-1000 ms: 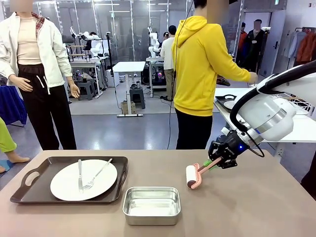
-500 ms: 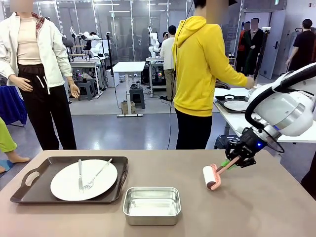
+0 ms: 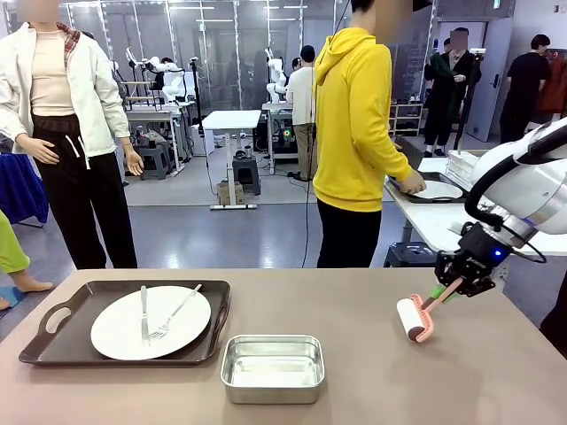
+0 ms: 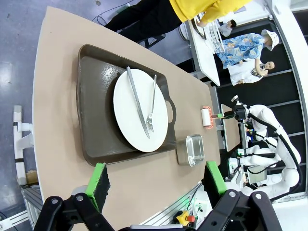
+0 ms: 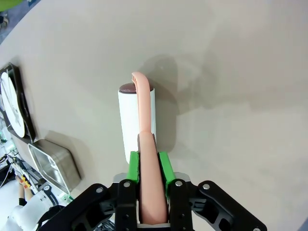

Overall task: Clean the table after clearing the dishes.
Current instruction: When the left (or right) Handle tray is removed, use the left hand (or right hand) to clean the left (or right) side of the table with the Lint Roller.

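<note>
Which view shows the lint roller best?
The right wrist view: the lint roller sits close and central, its handle clamped in the right pincer. The front view shows it small; the left wrist view, tiny.

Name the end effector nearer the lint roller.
Right. The right end effector is shut on the lint roller; the left end effector hangs open far off, clear of the tray.

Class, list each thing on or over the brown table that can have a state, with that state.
Lint roller, gripped by its pink handle.
Right gripper, shut on the lint roller.
Left gripper, open, holding nothing.
Plate, on the tray, fork and knife lying on it.
Steel pan, empty.
</note>
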Tool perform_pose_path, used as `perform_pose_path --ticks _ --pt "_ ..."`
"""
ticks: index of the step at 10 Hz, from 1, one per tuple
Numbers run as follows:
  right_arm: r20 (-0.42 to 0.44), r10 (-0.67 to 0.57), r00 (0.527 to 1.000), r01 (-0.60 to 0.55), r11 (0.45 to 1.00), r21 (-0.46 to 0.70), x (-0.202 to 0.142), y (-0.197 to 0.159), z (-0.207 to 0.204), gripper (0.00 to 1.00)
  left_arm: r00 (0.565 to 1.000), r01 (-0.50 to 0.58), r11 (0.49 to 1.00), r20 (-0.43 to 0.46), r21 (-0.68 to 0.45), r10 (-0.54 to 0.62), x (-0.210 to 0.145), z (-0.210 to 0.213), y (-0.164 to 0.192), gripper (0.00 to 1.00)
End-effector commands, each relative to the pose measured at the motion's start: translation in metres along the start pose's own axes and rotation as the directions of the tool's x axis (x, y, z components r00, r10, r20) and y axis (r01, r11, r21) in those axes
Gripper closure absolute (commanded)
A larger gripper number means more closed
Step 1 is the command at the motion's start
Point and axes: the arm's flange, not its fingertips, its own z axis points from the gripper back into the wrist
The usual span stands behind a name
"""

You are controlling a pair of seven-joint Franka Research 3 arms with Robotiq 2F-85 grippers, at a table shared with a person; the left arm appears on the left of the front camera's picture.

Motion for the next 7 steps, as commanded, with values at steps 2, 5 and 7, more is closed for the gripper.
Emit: perform_pose_path --ticks 2,5,7 --pt "0.013 -0.017 1.0 0.02 0.973 -0.228 0.008 -0.067 0.0 0.79 1.0 0.004 1.0 -0.008 0.005 -0.004 -0.002 0.003 0.0 0.0" --pt "0.04 0.001 0.999 0.01 0.964 -0.265 0.012 -0.092 0.027 0.79 1.0 0.004 1.0 -0.008 0.005 -0.004 -0.002 0.003 0.0 0.0" --pt "0.048 0.0 0.999 0.014 0.958 -0.288 0.01 -0.105 0.042 0.79 1.0 0.004 1.0 -0.008 0.005 -0.004 -0.002 0.003 0.0 0.0"
